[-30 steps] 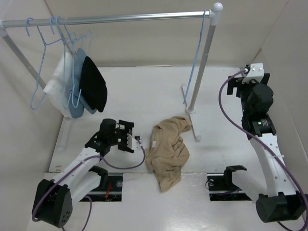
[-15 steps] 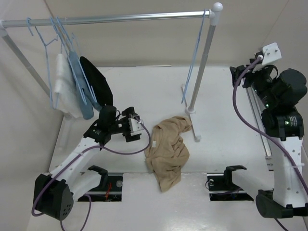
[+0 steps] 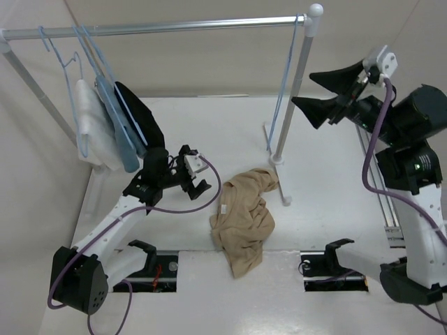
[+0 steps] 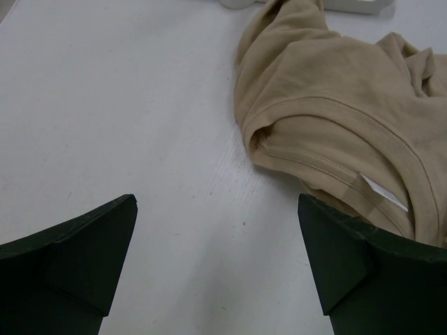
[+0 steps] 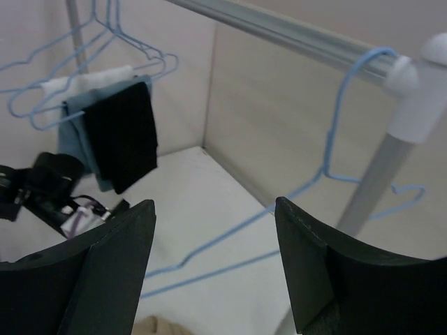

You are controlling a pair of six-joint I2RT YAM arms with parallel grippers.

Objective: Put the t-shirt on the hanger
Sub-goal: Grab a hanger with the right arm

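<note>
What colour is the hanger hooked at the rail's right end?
Light blue hanger; clearest in right wrist view.

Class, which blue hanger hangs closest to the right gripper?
The bare hanger at the rail's right end, beside the post; the other hangers cluster at the left end.

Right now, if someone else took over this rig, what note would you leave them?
Left hand: open, empty, low over the white table beside the collar of the crumpled tan cotton t-shirt.
Right hand: open, empty, raised and facing the thin light-blue wire hanger, which hangs at the right end of the metal rail.
Done: nothing. The shirt is not gripped and the hanger is on the rail.
Left: take the hanger down, grip the shirt, work the hanger in through the neck.
</note>
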